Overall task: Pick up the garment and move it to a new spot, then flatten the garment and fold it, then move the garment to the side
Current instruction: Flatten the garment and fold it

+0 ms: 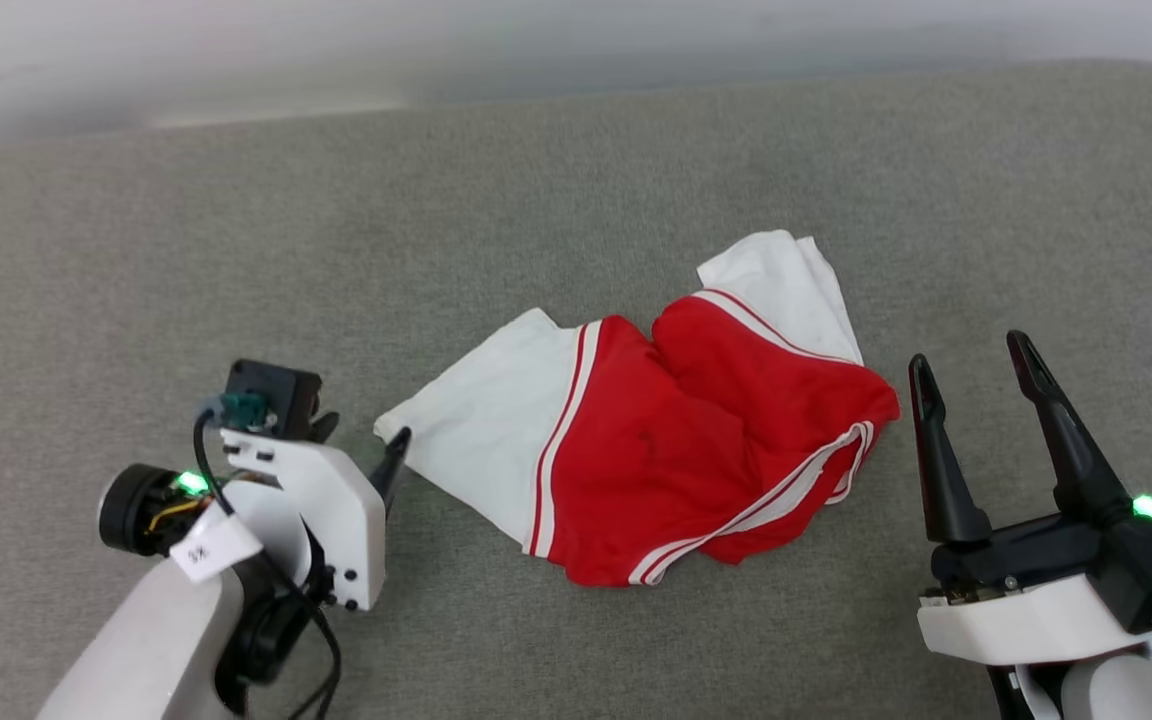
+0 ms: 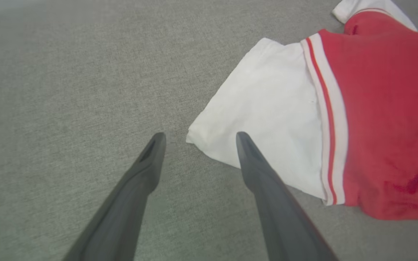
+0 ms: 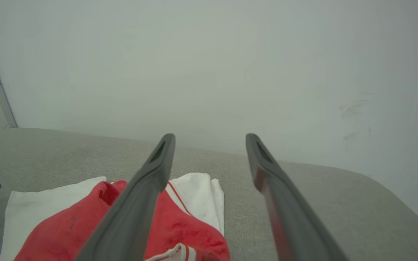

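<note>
Left-arm tag (image 1: 204, 547), perhaps "9%"

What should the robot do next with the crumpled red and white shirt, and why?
Probably ease the left end effector forward around the corner of the white sleeve and close on it. It stands open right at that corner, and the garment lies bunched on the grey surface, held by nothing.

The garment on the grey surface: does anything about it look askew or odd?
Yes. The garment lies crumpled, not flat: its red body is bunched, and one white sleeve sticks out toward the robot's left.
</note>
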Tool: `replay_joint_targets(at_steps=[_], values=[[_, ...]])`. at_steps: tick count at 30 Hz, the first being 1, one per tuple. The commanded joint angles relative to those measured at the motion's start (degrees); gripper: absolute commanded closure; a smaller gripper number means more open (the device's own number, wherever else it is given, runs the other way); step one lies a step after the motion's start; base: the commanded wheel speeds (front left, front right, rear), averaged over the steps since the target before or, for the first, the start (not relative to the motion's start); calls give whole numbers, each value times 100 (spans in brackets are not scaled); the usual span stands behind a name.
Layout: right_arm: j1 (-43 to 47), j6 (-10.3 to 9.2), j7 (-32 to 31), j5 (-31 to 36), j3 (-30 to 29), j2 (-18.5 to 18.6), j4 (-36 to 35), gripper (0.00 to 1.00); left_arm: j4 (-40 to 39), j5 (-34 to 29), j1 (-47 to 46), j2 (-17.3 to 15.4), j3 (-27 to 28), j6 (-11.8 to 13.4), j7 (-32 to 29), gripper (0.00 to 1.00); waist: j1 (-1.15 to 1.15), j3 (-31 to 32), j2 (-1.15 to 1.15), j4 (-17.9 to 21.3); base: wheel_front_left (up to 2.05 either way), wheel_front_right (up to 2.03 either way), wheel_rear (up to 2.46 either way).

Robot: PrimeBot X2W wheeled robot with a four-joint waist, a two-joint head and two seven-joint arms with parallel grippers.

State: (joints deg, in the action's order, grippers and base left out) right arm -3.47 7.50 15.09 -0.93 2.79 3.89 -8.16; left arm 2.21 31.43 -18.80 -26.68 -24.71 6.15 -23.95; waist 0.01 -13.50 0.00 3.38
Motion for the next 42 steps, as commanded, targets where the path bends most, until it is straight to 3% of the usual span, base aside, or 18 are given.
replay_joint_targets(at_steps=[1,10,14,15,16,23,27,30,37,42], values=[[-86,-3,12,24,14,8,-29,0,-47,12,-173,-35,-16,40,-201,0,-1,-250,0,115,0,0,0],[-259,-2,12,91,0,-50,-76,0,206,-168,-476,-86,-254,200,-902,0,-1,-717,0,233,0,0,0],[-292,-2,12,109,-2,-63,-80,0,451,-88,-399,-3,-435,73,-1037,0,-1,-812,0,227,0,0,0],[-303,-2,12,111,-11,-67,-80,0,503,-42,-371,22,-477,34,-1068,68,-1,-824,0,219,0,0,0],[-309,-2,12,111,-19,-71,-76,0,536,-15,-341,50,-499,24,-1055,100,-1,-828,0,209,0,0,0],[-260,-2,12,153,-64,-81,5,0,559,-147,-374,18,-169,219,-321,100,-1,-653,0,69,0,0,0],[-195,-3,12,163,-85,-83,101,0,576,-396,-388,34,182,612,592,100,-1,-414,0,-56,0,0,0],[-132,-2,12,154,-120,-84,199,0,554,-465,-223,15,340,753,1083,100,-1,-218,0,-162,0,0,0],[32,-2,12,199,-223,-93,399,0,297,-349,479,-5,500,858,1683,100,-1,101,0,-371,0,0,0],[127,-2,12,223,-347,-99,587,0,251,-130,1173,45,409,821,1653,100,-1,245,0,-438,0,0,0]])
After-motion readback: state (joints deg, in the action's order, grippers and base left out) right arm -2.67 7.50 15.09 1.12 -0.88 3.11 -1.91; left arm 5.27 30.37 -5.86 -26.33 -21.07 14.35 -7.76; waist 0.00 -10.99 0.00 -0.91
